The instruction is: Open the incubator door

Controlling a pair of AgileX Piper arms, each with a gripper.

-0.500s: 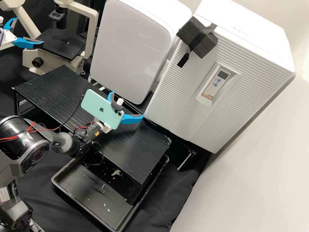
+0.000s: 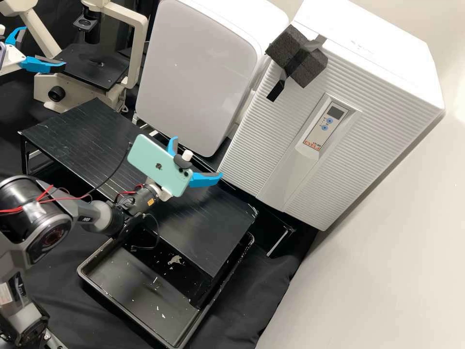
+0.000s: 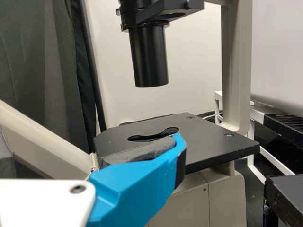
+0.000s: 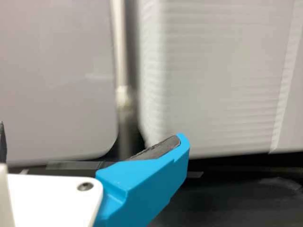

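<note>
The white incubator [image 2: 271,140] stands at the back right with its ribbed door shut; its left part shows in the right wrist view [image 4: 222,80]. A dark foam block [image 2: 298,55] is taped near the door's upper left edge. My right gripper [image 2: 197,157] is open over the black rack, left of the incubator's lower left corner, apart from the door. In its wrist view, the right gripper [image 4: 92,144] has nothing between its fingers. At the far left by the microscope, my left gripper [image 2: 44,47] stands open and empty, seen also as the left gripper [image 3: 90,146] in its wrist view.
Left of the incubator stands a white rounded cabinet [image 2: 198,72]. The black rack [image 2: 87,131] lies below both, partly over a black tray [image 2: 116,304]. A microscope [image 2: 138,48] stands at the back left; a pale wall [image 2: 387,252] rises at the right.
My right gripper has shifted slightly to the right in the high view, towards the incubator's lower left corner, still open. The left arm has kept still.
</note>
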